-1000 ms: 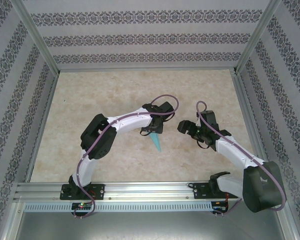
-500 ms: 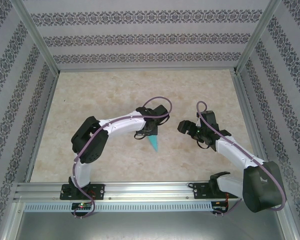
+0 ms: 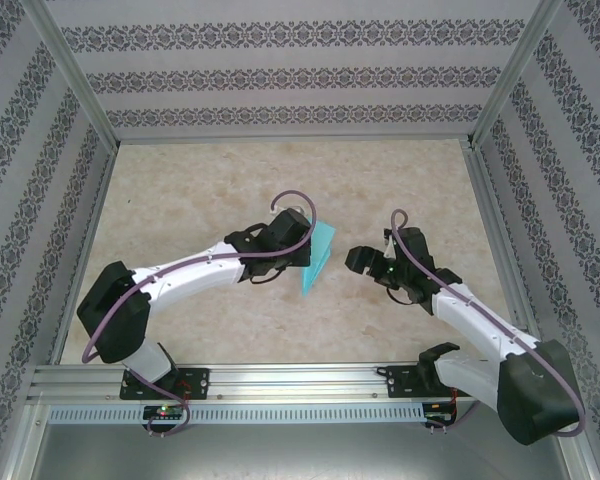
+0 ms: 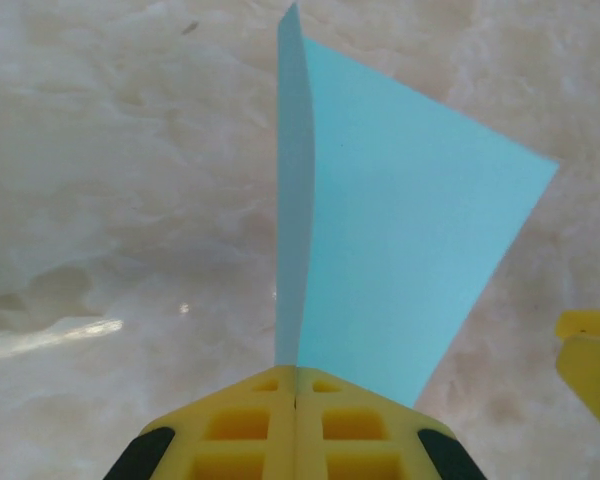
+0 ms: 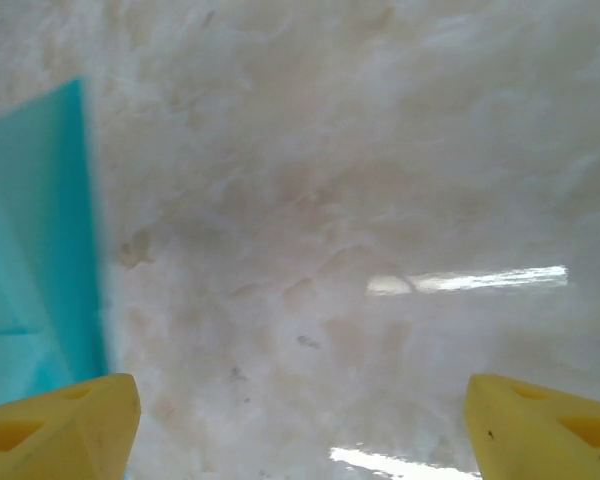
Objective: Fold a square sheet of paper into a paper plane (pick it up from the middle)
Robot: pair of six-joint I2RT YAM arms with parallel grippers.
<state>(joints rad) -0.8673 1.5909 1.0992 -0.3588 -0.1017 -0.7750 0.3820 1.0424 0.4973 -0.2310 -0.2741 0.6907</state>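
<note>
Turquoise paper plane (image 3: 318, 257), folded along a sharp centre crease, located over the middle of the marbled table (image 3: 200, 190), pinched at one end by the left gripper (image 4: 296, 378), fingers pressed together on it, right gripper (image 5: 300, 420) positioned just beside it, jaws spread wide and empty

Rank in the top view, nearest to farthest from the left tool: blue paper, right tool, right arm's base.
1. The blue paper, clamped in the shut left tool.
2. The right tool, open, just rightward.
3. The right arm's base, at the near edge.
</note>
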